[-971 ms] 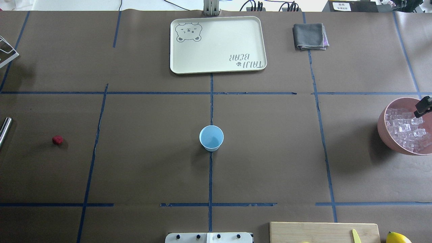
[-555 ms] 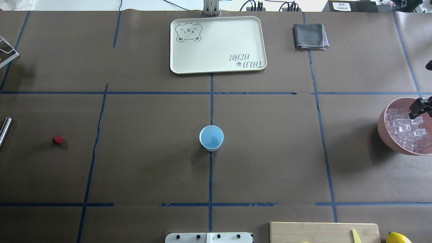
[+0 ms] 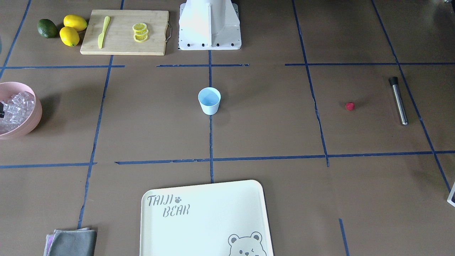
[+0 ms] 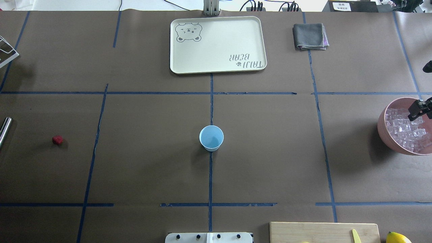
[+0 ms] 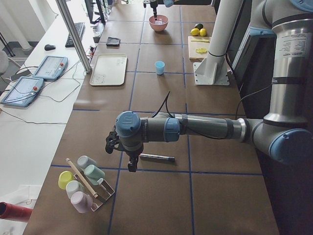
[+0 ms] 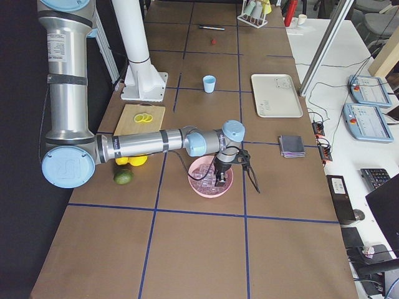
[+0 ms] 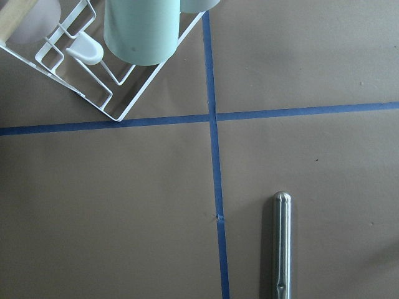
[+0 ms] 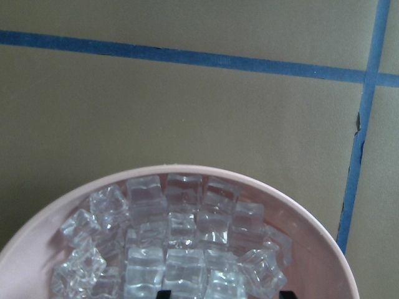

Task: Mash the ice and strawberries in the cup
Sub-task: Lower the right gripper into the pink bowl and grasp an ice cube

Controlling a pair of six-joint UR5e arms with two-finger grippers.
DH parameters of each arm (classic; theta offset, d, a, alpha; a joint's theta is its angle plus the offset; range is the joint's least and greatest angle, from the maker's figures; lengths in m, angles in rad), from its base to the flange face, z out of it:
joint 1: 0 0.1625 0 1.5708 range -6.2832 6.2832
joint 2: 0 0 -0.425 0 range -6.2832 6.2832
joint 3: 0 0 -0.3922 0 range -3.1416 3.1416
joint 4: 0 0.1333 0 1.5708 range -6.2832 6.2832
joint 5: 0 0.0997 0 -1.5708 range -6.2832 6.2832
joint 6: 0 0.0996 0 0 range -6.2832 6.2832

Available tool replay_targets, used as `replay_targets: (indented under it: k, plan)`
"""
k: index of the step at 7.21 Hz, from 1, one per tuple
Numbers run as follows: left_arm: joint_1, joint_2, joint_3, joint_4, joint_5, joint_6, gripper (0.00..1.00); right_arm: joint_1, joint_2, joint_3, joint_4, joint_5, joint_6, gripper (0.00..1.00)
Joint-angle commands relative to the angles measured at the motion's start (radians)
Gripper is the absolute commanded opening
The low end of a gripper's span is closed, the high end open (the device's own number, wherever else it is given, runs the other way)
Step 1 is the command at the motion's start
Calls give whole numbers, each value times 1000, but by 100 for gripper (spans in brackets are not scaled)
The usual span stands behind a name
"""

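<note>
The overhead view catches only a bit of the right gripper at its edge. The right wrist view shows its two dark tips standing apart, so it is open, with the ice heaped in the pink bowl directly below. The cup stands upright, mouth up and axis vertical, well apart from this gripper. The left gripper appears only in the side view, just beside a metal rod; whether it is open I cannot tell. The strawberry lies beyond the rod, toward the cup.

table: brown paper, blue tape grid | on it: cup, strawberry, pink bowl, tray, cloth, cutting board, metal rod
</note>
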Motion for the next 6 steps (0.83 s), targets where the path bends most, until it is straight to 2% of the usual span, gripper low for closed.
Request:
replay_targets:
  k: [1, 4, 5, 6]
  plan:
    - [-3, 0, -1, 0, -1, 0, 100, -8, 1, -17, 0, -1, 3, 65]
    - [-7, 0, -1, 0, -3, 0, 100, -13, 1, -23, 0, 0, 6, 61]
    - [-7, 0, -2, 0, -3, 0, 100, -17, 1, -25, 0, 0, 6, 52]
    - [-9, 0, -1, 2, -3, 0, 100, -19, 1, -23, 0, 0, 4, 27]
